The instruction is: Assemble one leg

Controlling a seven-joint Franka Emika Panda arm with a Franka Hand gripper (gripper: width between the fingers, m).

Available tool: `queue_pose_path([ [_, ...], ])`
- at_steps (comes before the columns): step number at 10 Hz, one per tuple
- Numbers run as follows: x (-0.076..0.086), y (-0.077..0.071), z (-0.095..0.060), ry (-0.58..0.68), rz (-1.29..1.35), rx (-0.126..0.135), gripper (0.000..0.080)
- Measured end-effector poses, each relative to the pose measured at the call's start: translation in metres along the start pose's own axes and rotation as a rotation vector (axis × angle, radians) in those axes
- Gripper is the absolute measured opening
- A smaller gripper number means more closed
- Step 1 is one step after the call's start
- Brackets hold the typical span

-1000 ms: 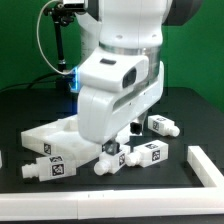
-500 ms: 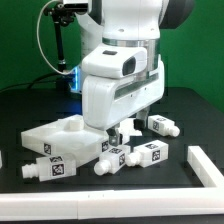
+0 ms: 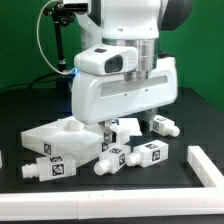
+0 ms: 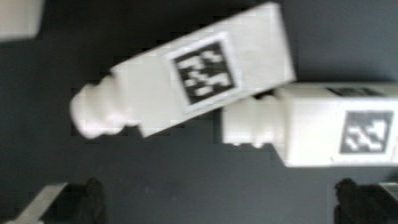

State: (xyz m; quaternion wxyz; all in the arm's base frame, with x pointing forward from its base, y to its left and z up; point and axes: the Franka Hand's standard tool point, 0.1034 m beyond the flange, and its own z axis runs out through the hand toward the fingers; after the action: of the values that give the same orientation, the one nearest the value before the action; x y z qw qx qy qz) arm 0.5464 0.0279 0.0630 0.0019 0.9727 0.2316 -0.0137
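Several white legs with black-and-white tags lie on the black table. In the exterior view one leg [image 3: 124, 130] lies just below my gripper [image 3: 124, 119], and others lie at the right [image 3: 162, 125] and in front [image 3: 148, 154] [image 3: 113, 158] [image 3: 48, 168]. The wrist view shows two legs below me: a tilted one [image 4: 196, 70] with its stub end on one side, and a second [image 4: 329, 125] beside it. My gripper [image 4: 217, 200] is open and empty, with dark fingertips [image 4: 71, 200] set wide apart above the legs and touching neither.
The large flat white square panel [image 3: 58, 135] with raised corners lies at the exterior view's left. A white bracket-shaped piece [image 3: 205, 165] lies at the front right. A black camera stand with cables [image 3: 58, 40] is at the back left.
The gripper body has turned and moved a little sideways, staying at the same height. The legs and the panel have not moved.
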Motion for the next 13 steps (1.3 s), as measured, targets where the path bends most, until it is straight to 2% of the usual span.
queue_pose_path([
  [5,0.004,-0.005,0.001,0.021,0.353,0.042,0.0649],
  [6,0.002,-0.004,0.002,0.007,0.455,0.064,0.0649],
  [7,-0.007,0.005,0.004,-0.040,0.593,0.094,0.0649],
  [8,-0.007,0.012,0.005,-0.065,0.767,0.111,0.0649],
  [10,-0.003,0.023,0.007,-0.067,0.892,0.145,0.0649],
  [13,-0.004,0.019,0.009,-0.075,0.918,0.144,0.0649],
])
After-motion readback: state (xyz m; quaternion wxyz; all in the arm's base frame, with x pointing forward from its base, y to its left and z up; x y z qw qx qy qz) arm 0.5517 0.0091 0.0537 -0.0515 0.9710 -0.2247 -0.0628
